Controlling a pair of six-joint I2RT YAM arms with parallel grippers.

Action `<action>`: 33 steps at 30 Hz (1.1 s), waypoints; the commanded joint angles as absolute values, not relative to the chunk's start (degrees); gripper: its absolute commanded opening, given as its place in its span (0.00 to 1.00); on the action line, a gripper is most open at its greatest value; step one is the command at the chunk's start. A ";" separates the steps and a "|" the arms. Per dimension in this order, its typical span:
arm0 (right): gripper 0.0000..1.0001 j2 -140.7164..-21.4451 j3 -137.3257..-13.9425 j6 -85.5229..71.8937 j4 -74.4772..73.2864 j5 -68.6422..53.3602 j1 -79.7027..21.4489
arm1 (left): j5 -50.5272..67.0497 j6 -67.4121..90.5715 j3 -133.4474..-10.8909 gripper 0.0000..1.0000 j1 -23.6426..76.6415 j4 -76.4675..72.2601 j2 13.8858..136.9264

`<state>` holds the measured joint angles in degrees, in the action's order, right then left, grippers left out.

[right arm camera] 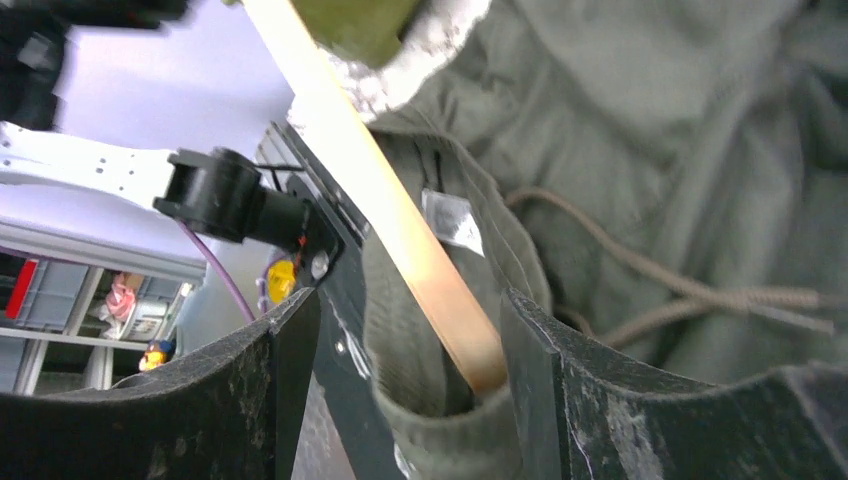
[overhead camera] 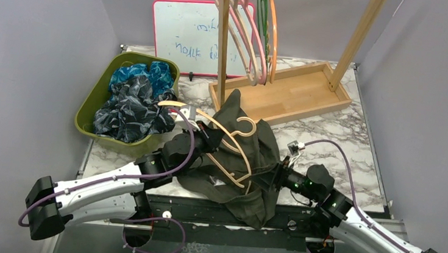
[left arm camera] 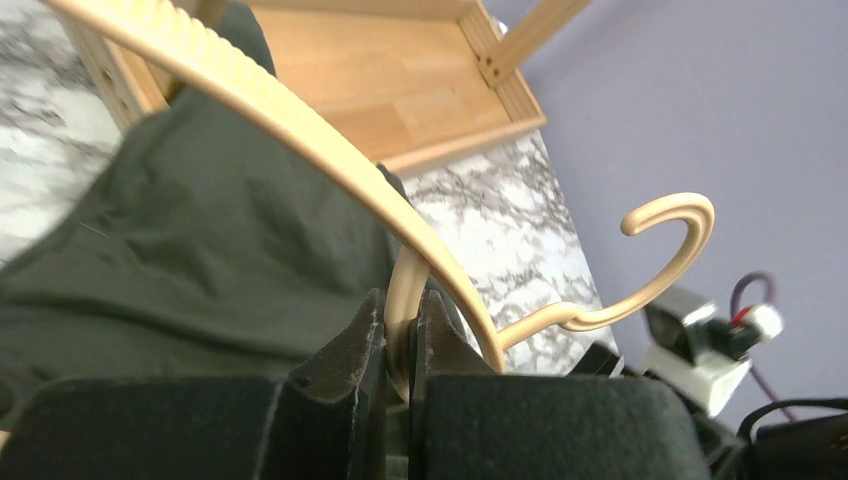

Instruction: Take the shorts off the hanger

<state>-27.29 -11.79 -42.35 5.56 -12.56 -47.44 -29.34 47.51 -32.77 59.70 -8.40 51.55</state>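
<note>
Olive shorts [overhead camera: 260, 157] lie heaped at table centre-front, draped on the wooden hanger [overhead camera: 232, 141]. Their lower end reaches over the dark rail at the 6 o'clock edge.

L gripper [left arm camera: 400, 310] is clamped tight on the hanger, right where the hook stem meets the arms. In its wrist view the shorts fill the 9–11 o'clock side, just beside the finger there. The hook curls off toward 2 o'clock against the grey wall.

R gripper [right arm camera: 405, 330] comes at the heap from approx 4 o'clock in the top view. Its jaws stand apart, w/ the waistband and the tip of one hanger arm btw them. A gap shows at the 9 o'clock finger. The cloth prob. brushes the 3 o'clock finger, but the view's too close to be sure. The drawstring [right arm camera: 690, 295] trails at 2–3 o'clock of this gripper.

The green bin [overhead camera: 91, 99], at 10 o'clock of the heap, holds navy leaf-print shorts [overhead camera: 129, 113] and blue shorts [overhead camera: 152, 74]. The wooden rack [overhead camera: 295, 93] w/ spare hangers [overhead camera: 251, 37] stands at 12–1 o'clock.
</note>
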 commanded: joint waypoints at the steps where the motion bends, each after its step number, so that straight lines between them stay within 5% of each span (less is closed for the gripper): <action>1: 0.69 -21.46 -6.96 -45.51 0.62 -15.20 -47.79 | -37.31 41.47 -35.67 0.00 59.49 -3.53 46.90; 9: 0.73 -19.64 -5.60 -43.29 5.31 -19.41 -47.81 | -38.25 42.83 -35.51 0.00 59.50 -0.33 38.54; 33: 0.73 -45.74 -9.35 -34.45 35.63 -34.37 -47.81 | -30.98 64.47 -19.64 0.00 59.50 -15.91 33.30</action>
